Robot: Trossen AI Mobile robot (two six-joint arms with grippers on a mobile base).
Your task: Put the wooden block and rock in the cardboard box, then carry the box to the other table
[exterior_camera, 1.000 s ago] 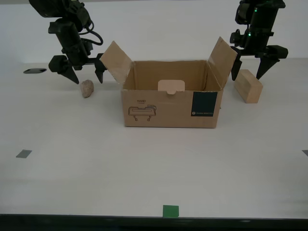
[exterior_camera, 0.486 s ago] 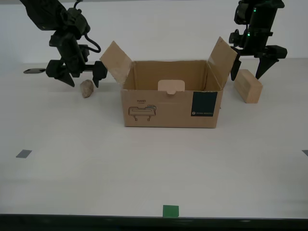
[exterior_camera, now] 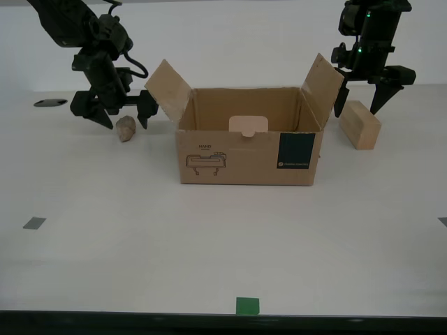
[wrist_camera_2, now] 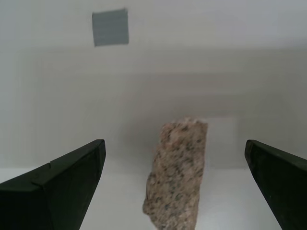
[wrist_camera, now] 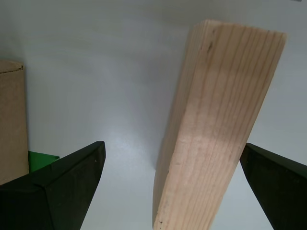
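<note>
The cardboard box (exterior_camera: 248, 148) stands open in the middle of the table, both side flaps raised. The rock (exterior_camera: 126, 128) lies on the table toward the exterior view's left of the box. My second gripper (exterior_camera: 116, 115) is open and low around the rock; in its wrist view the rock (wrist_camera_2: 177, 177) sits between the dark fingers (wrist_camera_2: 57, 187). The wooden block (exterior_camera: 360, 124) lies toward the exterior view's right of the box. My first gripper (exterior_camera: 360, 105) hangs open just above it, and the wooden block (wrist_camera: 218, 129) fills the gap between the fingers (wrist_camera: 57, 187).
The table (exterior_camera: 223, 237) carries a green tape mark (exterior_camera: 247, 306) at its front edge and a grey mark (exterior_camera: 34, 223) toward the exterior view's left. A dark oval (exterior_camera: 50, 102) lies at the far left. The box edge (wrist_camera: 12, 120) is close beside my first gripper.
My second gripper has dropped lower and shifted slightly, now straddling the rock. My first gripper has hardly moved above the wooden block.
</note>
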